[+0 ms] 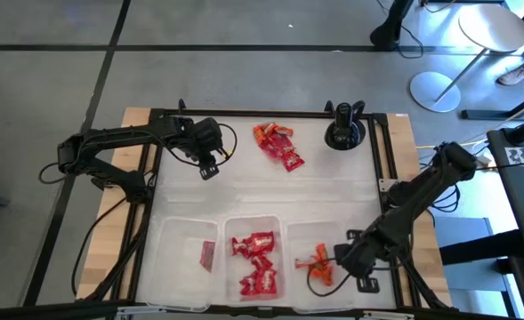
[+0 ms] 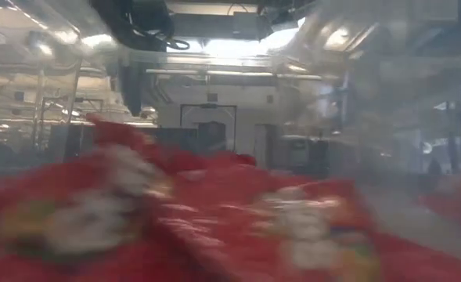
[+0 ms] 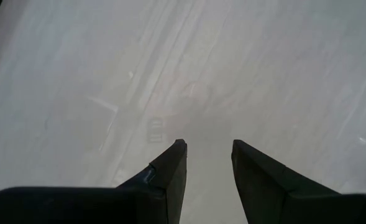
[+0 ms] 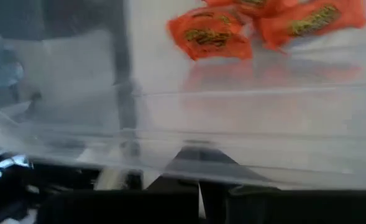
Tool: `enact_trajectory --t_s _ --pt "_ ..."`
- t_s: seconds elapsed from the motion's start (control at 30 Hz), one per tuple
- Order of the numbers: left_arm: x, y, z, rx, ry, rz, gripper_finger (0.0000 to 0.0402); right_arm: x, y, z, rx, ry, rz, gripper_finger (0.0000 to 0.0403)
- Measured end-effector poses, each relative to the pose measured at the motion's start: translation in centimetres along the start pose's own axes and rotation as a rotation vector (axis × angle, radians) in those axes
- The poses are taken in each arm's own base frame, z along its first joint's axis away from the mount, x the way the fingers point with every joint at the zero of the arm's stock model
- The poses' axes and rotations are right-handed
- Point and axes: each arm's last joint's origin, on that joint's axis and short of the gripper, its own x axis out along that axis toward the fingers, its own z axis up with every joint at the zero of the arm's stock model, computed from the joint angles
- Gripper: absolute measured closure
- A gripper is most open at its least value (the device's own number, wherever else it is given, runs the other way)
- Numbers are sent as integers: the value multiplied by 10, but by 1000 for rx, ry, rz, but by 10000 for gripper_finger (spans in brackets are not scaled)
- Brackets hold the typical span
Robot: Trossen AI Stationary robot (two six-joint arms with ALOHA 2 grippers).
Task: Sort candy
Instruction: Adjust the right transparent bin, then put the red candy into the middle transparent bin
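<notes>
A loose heap of red and orange candy packets (image 1: 278,145) lies on the white table near its far edge. Three clear bins stand along the near edge. The left bin holds a flat red bar (image 1: 207,255), the middle one red packets (image 1: 255,262), also seen blurred and close in the low view (image 2: 214,211), and the right one orange pieces (image 1: 320,267) (image 4: 210,34). My left gripper (image 1: 210,169) (image 3: 209,152) hovers open and empty over bare table, left of the heap. My right gripper (image 1: 337,256) (image 4: 199,186) is shut at the right bin's right wall, close beside the orange pieces.
A black stand (image 1: 343,132) sits at the table's far edge, right of the heap. A dark frame (image 1: 382,160) rims the table. The right bin's clear wall (image 4: 245,124) stands between my right wrist camera and the orange pieces. Bare white table (image 1: 270,191) lies between heap and bins.
</notes>
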Motion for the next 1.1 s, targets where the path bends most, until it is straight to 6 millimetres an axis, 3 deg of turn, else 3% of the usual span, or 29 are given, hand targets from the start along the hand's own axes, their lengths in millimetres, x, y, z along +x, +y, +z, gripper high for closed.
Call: enact_trajectory --t_s 0.23,0.4,0.57,0.67,0.87,1.1 --pt "0 0 -1 2 7 0 282 6 3 26 -25 -186 25 403" --pt "0 0 -5 32 51 4 282 -8 -1 24 52 -57 -22 403" --pt "0 1 -9 53 89 5 282 -52 -1 19 145 76 -158 403" --pt "-4 -2 -7 63 45 3 282 -86 -8 26 227 36 -255 403" --pt "-26 -5 -5 67 -124 -15 282 -135 -49 53 347 -166 -363 403" --pt "-65 -2 -9 63 -321 -29 282 -165 -128 95 297 -403 -400 400"
